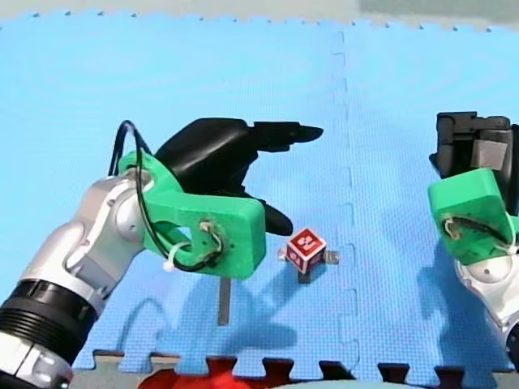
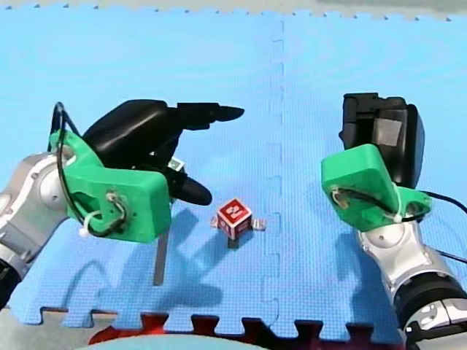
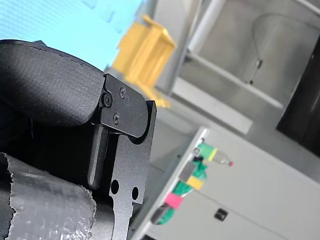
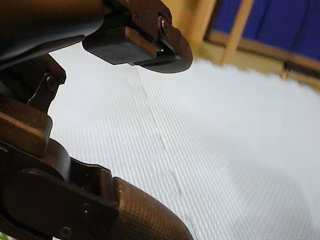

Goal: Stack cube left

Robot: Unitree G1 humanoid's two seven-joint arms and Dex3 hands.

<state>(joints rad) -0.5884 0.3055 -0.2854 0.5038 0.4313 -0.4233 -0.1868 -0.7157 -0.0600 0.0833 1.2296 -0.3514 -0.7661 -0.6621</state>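
Reach step: my left hand [image 2: 182,146] is nearly closed, hovering just beside the red cube [image 2: 234,216]. Next move is probably to lower and close. My right hand [image 2: 379,138] is well apart, can't tell its grip.

matt blue foam mat [image 1: 243,81], finely pebbled, smooth red cube [image 1: 306,250], matt green plastic wrist mount [image 1: 219,231], matt black left hand [image 1: 223,154], shiny silver metal forearm [image 1: 97,235]

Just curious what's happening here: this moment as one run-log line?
left hand: nearly closed, above blue mat, near red cube | right hand: at mat's right side, away from cube | red cube: near mat's front edge, untouched
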